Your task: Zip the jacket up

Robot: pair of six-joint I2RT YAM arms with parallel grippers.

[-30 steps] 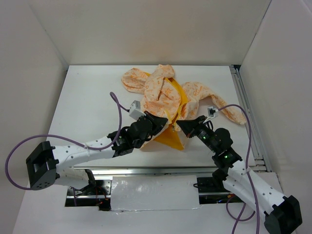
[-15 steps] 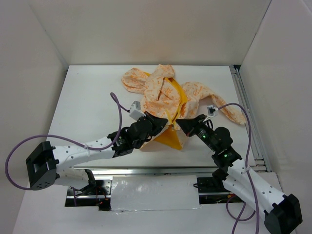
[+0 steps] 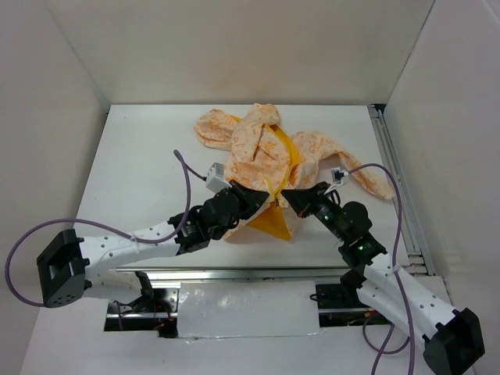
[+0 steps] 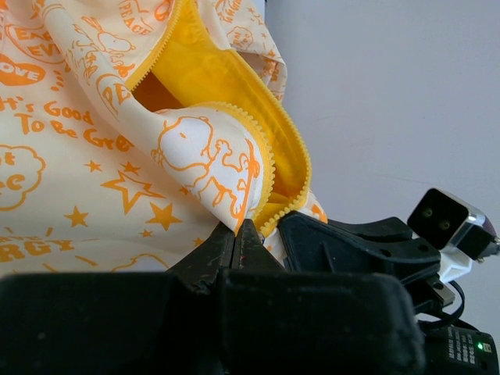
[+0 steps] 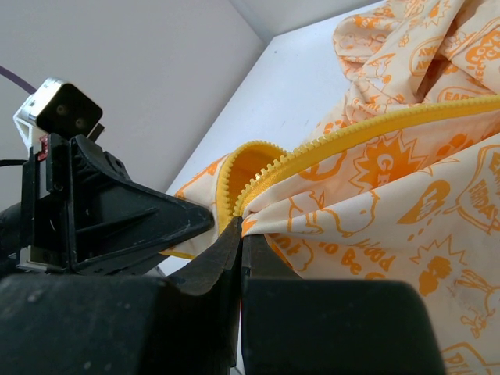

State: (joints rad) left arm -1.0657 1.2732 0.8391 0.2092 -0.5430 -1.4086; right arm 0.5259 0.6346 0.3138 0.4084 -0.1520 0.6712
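Note:
The jacket (image 3: 262, 152), cream with orange print and yellow lining, lies crumpled on the white table (image 3: 141, 168), its front open. My left gripper (image 3: 264, 200) is shut on the jacket's left front edge beside the yellow zipper teeth (image 4: 269, 168). My right gripper (image 3: 287, 197) is shut on the right front edge just below its zipper strip (image 5: 367, 129). The two grippers meet almost tip to tip at the jacket's lower hem. In the left wrist view the right gripper's black fingers (image 4: 351, 242) show close by; in the right wrist view the left gripper (image 5: 117, 211) shows.
A sleeve (image 3: 359, 172) trails to the right toward the table's metal rail (image 3: 394, 180). The hood end (image 3: 215, 125) lies at the back. White walls enclose the table on three sides. Purple cables loop off both arms.
Both grippers have barely moved, each still holding its side of the jacket's hem.

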